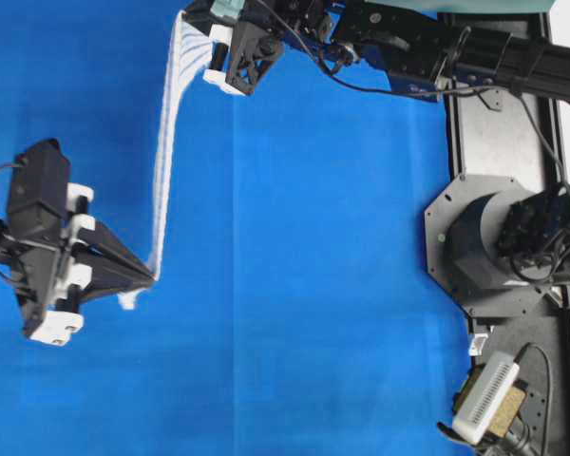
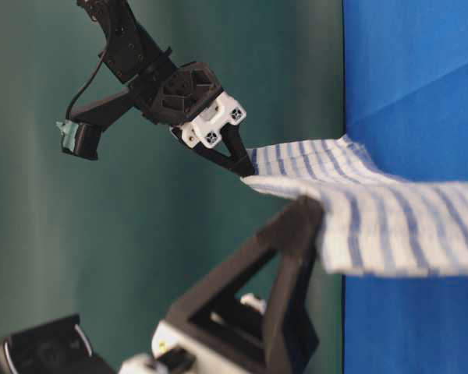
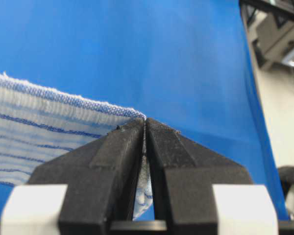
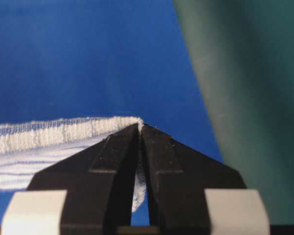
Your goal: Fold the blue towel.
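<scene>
Black fingers of the left pincer fill the foreground of the left wrist view, pressed together with only a sliver between them, and a corner of the blue towel is pinched at their tips. That towel is white terry cloth with thin dark-blue and light-blue stripes, and its hemmed edge runs off to the left of the grip. In the right wrist view the right pincer stands just as narrow, its two fingers clamped on another corner of the towel, with a scrap of white cloth showing in the slit lower down. From overhead, the left pincer sits at the left of the blue-covered bench and the right pincer reaches across near the top edge; the towel stretches between them as a thin strip seen nearly edge-on. The table-level view shows the cloth held up off the bench, spanning from the farther right pincer to the nearer left pincer and sagging slightly between the two grips.
</scene>
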